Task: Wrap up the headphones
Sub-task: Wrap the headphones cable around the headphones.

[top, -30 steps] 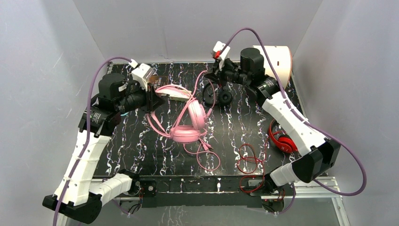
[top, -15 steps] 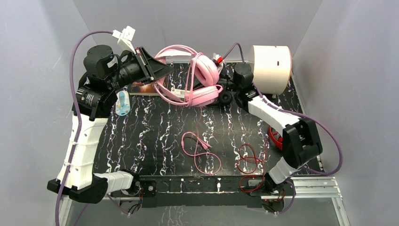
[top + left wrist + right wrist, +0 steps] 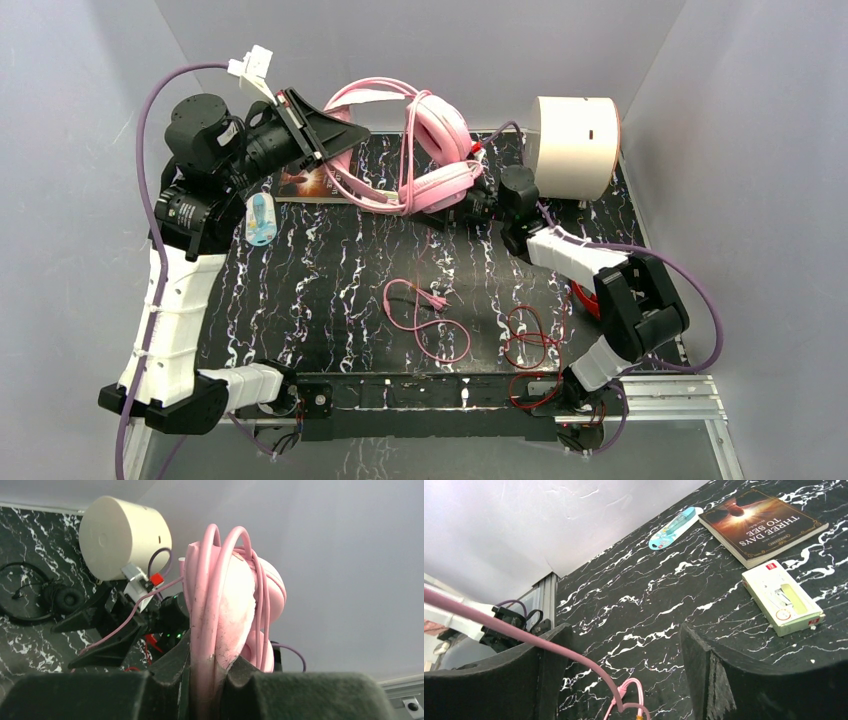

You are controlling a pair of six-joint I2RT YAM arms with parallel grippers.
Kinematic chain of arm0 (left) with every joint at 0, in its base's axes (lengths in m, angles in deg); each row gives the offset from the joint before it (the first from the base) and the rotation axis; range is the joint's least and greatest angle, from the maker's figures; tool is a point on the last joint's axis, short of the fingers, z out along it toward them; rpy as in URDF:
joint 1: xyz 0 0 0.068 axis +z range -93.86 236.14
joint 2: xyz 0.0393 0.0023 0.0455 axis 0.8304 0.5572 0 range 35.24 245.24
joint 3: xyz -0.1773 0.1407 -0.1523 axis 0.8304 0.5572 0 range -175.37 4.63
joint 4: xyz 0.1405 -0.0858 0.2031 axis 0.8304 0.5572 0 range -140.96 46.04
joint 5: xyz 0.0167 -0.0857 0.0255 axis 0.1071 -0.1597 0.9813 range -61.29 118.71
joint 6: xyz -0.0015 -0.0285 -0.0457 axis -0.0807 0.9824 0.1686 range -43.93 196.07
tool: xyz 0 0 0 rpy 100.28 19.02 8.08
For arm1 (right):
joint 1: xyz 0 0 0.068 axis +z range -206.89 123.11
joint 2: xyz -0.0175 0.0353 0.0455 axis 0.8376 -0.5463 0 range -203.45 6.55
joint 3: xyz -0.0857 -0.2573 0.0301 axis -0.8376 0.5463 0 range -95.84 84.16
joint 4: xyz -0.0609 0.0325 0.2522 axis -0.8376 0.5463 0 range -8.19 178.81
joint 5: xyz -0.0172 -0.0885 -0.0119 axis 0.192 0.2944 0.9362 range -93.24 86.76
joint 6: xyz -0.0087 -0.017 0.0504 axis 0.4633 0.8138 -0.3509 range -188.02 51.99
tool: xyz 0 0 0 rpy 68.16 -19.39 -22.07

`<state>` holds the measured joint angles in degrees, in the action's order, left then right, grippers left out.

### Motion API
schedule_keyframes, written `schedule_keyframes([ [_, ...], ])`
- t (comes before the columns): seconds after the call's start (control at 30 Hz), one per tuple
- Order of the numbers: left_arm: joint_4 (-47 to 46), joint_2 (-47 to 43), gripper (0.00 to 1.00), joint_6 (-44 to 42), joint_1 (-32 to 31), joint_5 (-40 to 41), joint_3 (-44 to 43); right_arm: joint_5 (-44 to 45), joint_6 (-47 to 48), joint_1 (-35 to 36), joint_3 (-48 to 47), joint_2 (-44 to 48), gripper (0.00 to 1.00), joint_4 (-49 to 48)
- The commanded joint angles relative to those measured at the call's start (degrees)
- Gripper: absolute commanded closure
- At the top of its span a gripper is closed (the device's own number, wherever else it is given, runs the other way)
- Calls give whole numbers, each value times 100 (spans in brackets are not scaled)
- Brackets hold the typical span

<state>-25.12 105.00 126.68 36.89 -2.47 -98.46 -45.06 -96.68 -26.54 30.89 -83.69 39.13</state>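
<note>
Top external view: the pink headphones [image 3: 440, 150] hang above the far side of the table [image 3: 330, 290]. Their long axis runs left to right, with the headband toward the left gripper [image 3: 350, 135] and the ear cups toward the right. Left wrist view shows that gripper's fingers [image 3: 100, 695] pinched on the headband and on the cable loops lying along it. The right gripper [image 3: 468, 205] sits just below the ear cups, fingers spread. The pink cable [image 3: 524, 636] crosses one finger and drops between them.
</note>
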Motion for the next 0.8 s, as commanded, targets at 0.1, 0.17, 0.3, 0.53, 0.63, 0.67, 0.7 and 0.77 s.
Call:
schedule_keyframes([
  [0.1, -756, 110, 100, 678, -7, 599, -1098, 525, -465, 193, 296, -101, 13, -1668],
  [0.17, -845, 200, 100, 829, -5, 847, -1246, 764, -473, 316, 332, -180, 13, -1752],
  [0.3, -1269, 388, 100, 1113, -2, 1150, -1499, 1246, -647, 527, 483, -414, 19, -2273],
  [0.53, -1555, 646, 100, 1065, -2, 1770, -1889, 1432, -1146, 748, 503, -1150, 38, -3667],
  [0.63, -1379, 773, 100, 772, 0, 2293, -2201, 1571, -1109, 893, 622, -1362, 57, -4064],
  [0.67, -1384, 799, 100, 627, -5, 2505, -2281, 1547, -1150, 909, 599, -1450, 72, -4102],
  [0.7, -1436, 817, 100, 414, -1, 2722, -2320, 1509, -1270, 927, 588, -1527, 84, -4115],
  [0.77, -1502, 931, 100, -256, -2, 3255, -2465, 1476, -1423, 973, 721, -1555, 96, -4077],
])
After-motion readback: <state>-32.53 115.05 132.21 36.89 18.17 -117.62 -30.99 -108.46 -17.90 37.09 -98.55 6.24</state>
